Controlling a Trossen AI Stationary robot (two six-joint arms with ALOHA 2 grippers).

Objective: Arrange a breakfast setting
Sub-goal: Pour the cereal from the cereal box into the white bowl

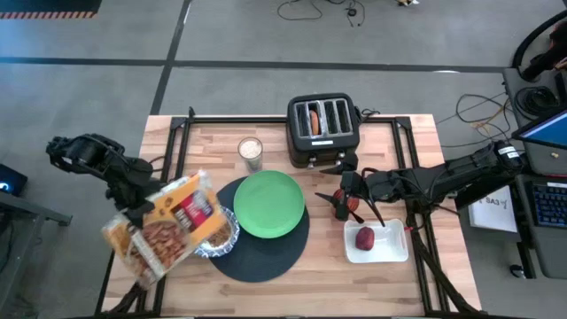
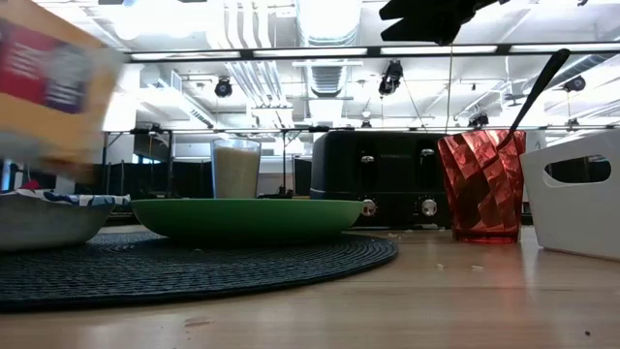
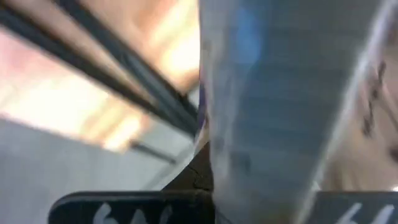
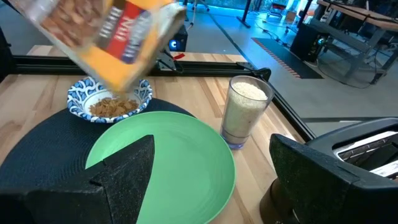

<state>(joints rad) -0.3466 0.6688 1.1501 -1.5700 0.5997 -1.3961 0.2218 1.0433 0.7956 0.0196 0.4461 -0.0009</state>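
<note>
My left gripper (image 1: 135, 211) is shut on an orange bag, which is tilted above the blue-and-white bowl (image 4: 109, 102). The bowl holds cereal and stands on the left part of the round dark placemat (image 1: 266, 257), next to the green plate (image 1: 268, 204). Right of the plate, my right gripper (image 4: 208, 186) hangs open above the table, near the red cup (image 2: 481, 184). A spoon (image 2: 533, 87) stands in the cup. A dark red fruit (image 1: 365, 237) lies in a white tray (image 1: 390, 252). The bagel (image 1: 314, 120) sticks into a toaster slot. My left gripper pinches the bag between its two fingers at the bag's left edge (image 1: 142, 214), coming from the table's left and slanting down. The bag (image 3: 280, 93) is lifted clear and tilted, with its lower corner (image 4: 124, 84) over the bowl. Blur hides the exact place of contact.
A black toaster (image 1: 323, 131) stands at the far edge. A glass of pale grain (image 1: 250, 152) is to its left, just beyond the plate. The white tray sits near the right front. Bare wood shows along the near edge.
</note>
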